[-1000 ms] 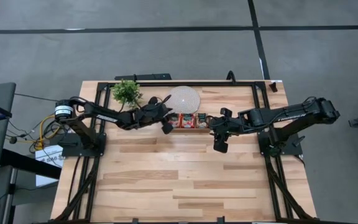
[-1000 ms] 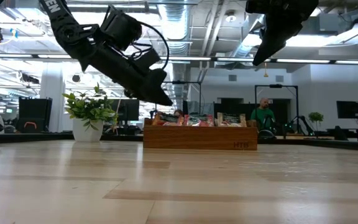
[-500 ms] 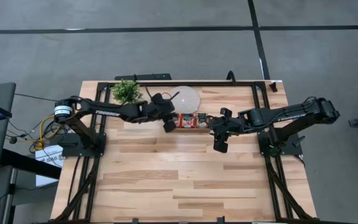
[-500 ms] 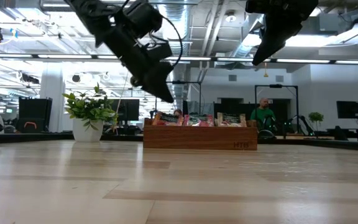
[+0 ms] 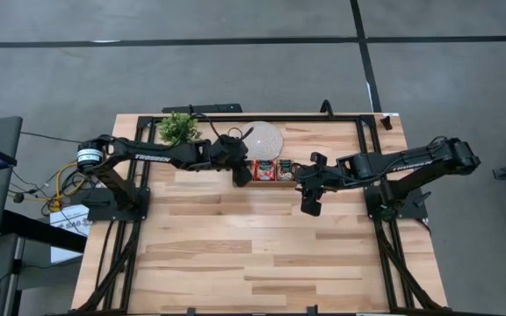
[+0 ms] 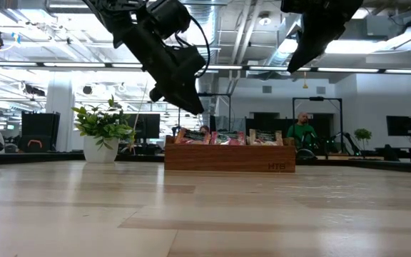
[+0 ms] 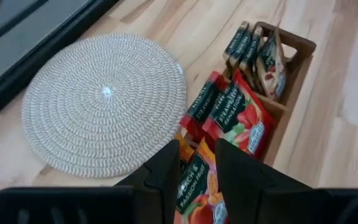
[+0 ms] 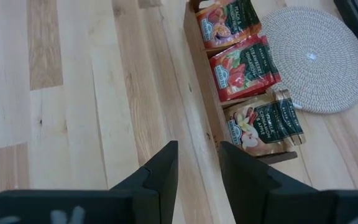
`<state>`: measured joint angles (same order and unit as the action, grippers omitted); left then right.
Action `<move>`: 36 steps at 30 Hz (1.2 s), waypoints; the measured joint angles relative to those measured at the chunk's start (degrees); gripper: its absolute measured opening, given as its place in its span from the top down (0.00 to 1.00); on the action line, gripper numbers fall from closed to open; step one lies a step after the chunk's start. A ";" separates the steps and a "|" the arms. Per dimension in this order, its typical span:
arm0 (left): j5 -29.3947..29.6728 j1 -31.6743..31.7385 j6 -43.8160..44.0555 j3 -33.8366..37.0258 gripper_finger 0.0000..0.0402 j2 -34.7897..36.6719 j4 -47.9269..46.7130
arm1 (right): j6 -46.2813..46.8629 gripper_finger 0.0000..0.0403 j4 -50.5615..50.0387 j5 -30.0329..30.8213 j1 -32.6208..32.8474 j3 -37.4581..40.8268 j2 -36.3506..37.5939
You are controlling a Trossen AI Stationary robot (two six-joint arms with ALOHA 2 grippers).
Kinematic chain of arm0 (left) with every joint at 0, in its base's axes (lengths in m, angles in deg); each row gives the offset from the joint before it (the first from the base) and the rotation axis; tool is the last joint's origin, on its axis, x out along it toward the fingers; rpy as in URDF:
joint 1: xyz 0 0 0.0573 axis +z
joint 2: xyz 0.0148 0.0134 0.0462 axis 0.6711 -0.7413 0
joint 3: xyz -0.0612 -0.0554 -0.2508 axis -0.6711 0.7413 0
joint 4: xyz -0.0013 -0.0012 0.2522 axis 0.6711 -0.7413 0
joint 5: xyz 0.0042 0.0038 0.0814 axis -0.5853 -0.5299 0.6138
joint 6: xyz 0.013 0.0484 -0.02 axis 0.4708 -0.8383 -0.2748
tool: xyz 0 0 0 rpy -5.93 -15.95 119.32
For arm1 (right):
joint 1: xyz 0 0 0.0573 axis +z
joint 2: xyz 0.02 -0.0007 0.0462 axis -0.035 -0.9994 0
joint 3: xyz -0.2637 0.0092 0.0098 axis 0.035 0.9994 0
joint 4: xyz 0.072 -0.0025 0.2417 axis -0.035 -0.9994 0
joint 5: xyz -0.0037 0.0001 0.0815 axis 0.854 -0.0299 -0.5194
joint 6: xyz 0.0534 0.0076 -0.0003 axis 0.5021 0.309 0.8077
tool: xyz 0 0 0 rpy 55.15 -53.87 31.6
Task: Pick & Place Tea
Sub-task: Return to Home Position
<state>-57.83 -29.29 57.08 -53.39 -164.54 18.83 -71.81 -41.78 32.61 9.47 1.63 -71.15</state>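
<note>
All the tea sachets in view sit inside the wooden organizer, sorted by kind: orange packs at one end, red strawberry packs in the middle, beige vanilla ones at the other end. None shows on the table around the organizer or on the woven round mat just beside it, so the sorting looks finished but the left gripper is lining up to reach down to the orange packs. The left gripper hovers above the organizer's orange end, fingers slightly spread and empty. The right gripper hangs just off the vanilla end, likewise parted and empty.
</note>
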 joint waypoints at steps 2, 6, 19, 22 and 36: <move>0.06 0.01 1.57 0.00 0.76 -0.70 0.09 | 0.02 0.73 0.00 0.00 0.00 0.00 0.00; 1.30 0.02 2.31 0.00 0.76 -2.17 -0.23 | 0.44 0.73 0.11 -0.08 0.00 0.00 0.00; 3.54 0.26 7.31 0.02 0.76 -4.96 0.54 | 0.52 0.73 0.39 -0.17 0.00 0.00 0.00; 3.35 0.28 7.77 0.03 0.76 -5.47 0.63 | 0.52 0.73 0.39 -0.20 0.00 0.00 0.00; 2.34 0.26 10.38 0.04 0.76 -5.49 -2.31 | 0.08 0.73 0.33 -0.26 0.00 0.00 0.00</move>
<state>-55.48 -29.03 67.46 -53.35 -170.04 16.52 -71.73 -41.45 32.35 9.47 1.63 -71.15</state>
